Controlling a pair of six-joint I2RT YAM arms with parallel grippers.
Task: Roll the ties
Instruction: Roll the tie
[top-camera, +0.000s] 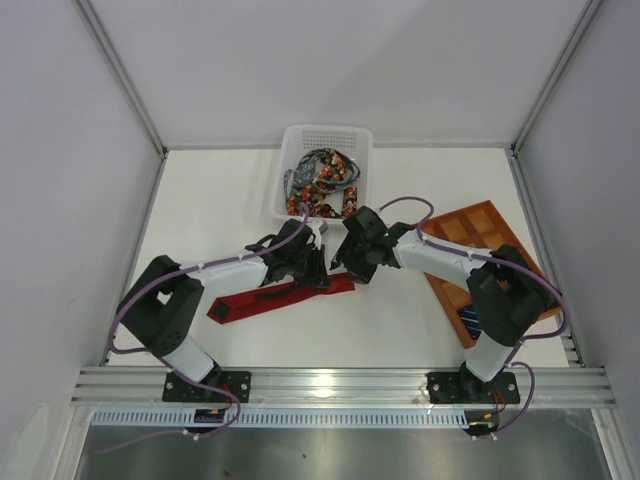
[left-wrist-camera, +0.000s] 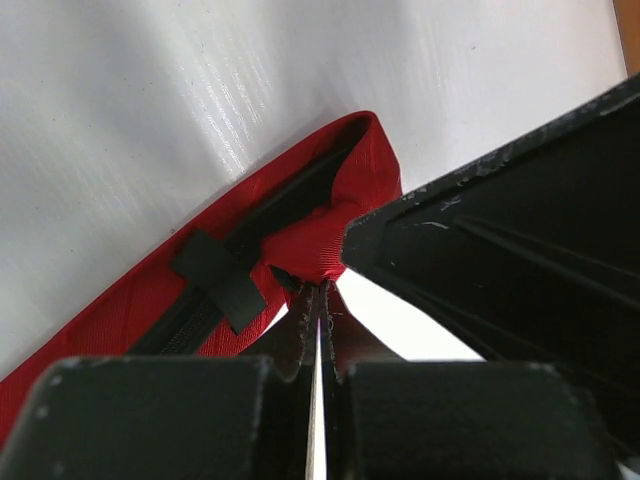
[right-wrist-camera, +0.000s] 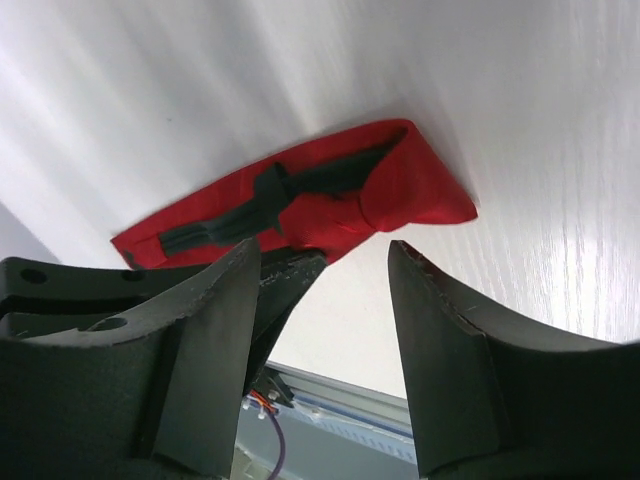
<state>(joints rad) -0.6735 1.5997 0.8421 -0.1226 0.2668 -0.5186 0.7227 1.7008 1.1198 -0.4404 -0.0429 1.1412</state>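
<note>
Red tie (top-camera: 285, 297) lies on the counter (top-camera: 200, 220), running from near left to centre, seam side up, with its right end folded over. Left hand (left-wrist-camera: 320, 300) is pinched fully closed on that fold. Right hand (right-wrist-camera: 325, 258) hovers just above the same end, fingers well apart, gripping nothing. A black keeper loop (left-wrist-camera: 218, 278) crosses the seam; no lettering is legible on it. Patterned ties (top-camera: 322, 183) lie in the white basket (top-camera: 290, 135), far centre; an orange-brown tray (top-camera: 490, 215) sits right.

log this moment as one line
left claw shut on red tie | right claw open near tie end | tie mostly unrolled
</note>
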